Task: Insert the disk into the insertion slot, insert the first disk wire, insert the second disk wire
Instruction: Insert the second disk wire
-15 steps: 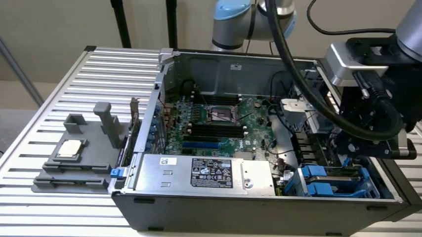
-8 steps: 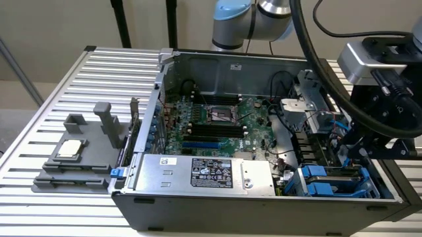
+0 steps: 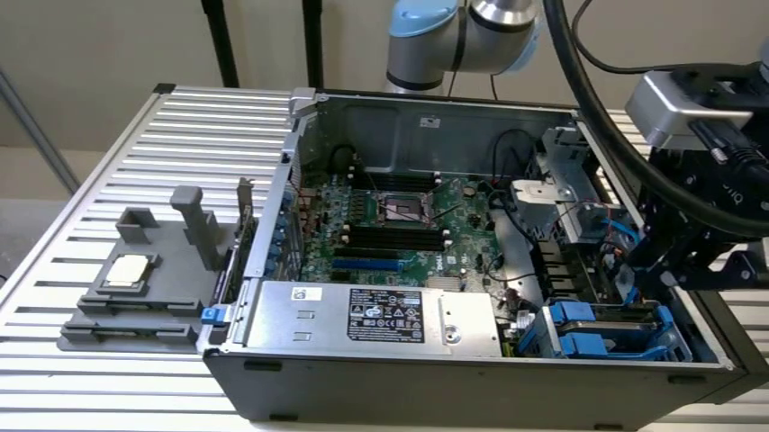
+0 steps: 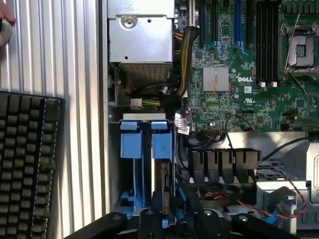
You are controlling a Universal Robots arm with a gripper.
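Blue-framed disk [image 4: 160,169] seated in insertion slot [image 3: 619,328], tool [image 4: 174,219] just above.

The open computer case [image 3: 481,270] is crowded. Seen from the exterior view, the drive cage [image 3: 613,328] at five o'clock is hemmed in by the power-supply box [image 3: 373,315] at its nine o'clock and by tangled wires [image 3: 529,261] at its eleven o'clock. The claw [image 3: 685,261] hangs over the case wall at three o'clock. The slatted table [image 3: 180,162] lies bare at ten o'clock, above a grey fixture [image 3: 144,279] at eight o'clock. In the wrist view a keyboard [image 4: 27,164] lies on the table beside the case.
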